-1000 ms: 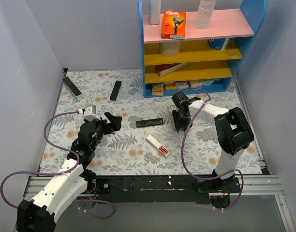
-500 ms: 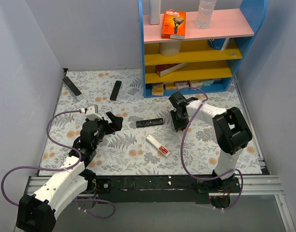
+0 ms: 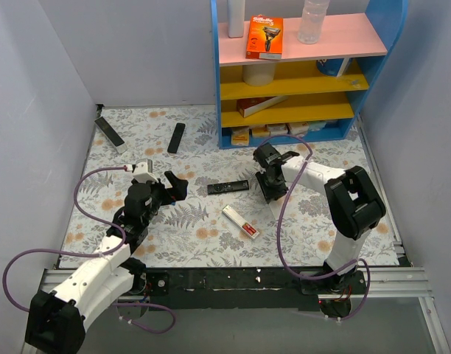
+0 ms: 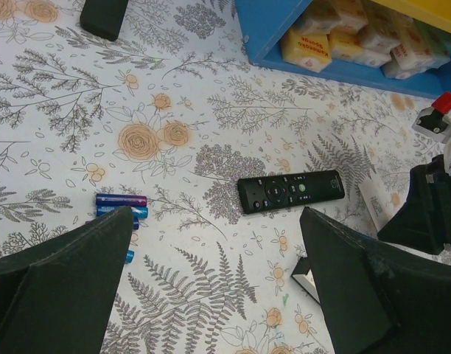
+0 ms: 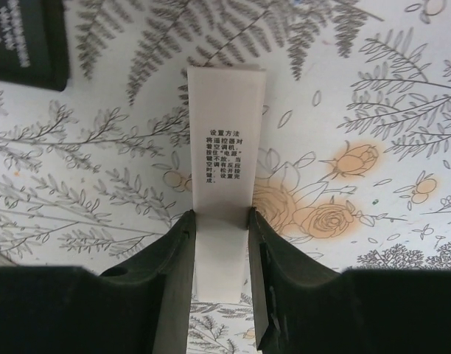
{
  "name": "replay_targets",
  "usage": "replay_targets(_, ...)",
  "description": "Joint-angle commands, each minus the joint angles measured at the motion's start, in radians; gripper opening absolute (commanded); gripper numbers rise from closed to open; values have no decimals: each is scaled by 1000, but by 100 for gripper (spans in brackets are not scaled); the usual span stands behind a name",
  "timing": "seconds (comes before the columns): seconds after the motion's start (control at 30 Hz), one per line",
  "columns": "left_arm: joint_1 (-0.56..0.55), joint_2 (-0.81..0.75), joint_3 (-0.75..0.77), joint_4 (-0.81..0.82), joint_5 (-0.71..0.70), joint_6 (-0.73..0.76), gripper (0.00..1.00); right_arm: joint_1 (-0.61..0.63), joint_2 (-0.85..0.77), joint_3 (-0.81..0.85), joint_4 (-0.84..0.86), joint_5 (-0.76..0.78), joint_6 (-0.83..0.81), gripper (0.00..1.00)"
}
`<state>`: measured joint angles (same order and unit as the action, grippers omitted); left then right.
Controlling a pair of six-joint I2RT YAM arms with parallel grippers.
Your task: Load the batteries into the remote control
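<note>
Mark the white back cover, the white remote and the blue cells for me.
white back cover (image 5: 225, 147): right wrist view, on its printed text.
white remote (image 3: 240, 221): top external view, mid-body.
blue cells (image 4: 121, 200): left wrist view, on the upper cell.

remote control (image 3: 240, 221) before black remote (image 3: 228, 187), back cover (image 5: 225, 147) right
</note>
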<state>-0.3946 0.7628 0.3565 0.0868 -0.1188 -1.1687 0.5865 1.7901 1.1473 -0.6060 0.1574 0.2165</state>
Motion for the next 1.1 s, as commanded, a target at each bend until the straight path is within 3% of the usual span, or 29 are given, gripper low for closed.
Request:
replay_targets(0.0, -4, -5, 22, 30, -27, 46, 98, 38, -67, 0, -41, -19, -35, 18)
replay_targets(0.33, -3, 6, 12, 51, -13, 29, 98, 127, -78, 132, -153, -21, -94, 18)
replay_targets(0.63, -6, 39, 21, 65, -7, 27, 98, 303, -77, 172, -152, -77, -57, 18)
replay_targets(1.07, -6, 32, 15, 67, 4, 11, 98, 358, -20, 210, -195, -136, -104, 18)
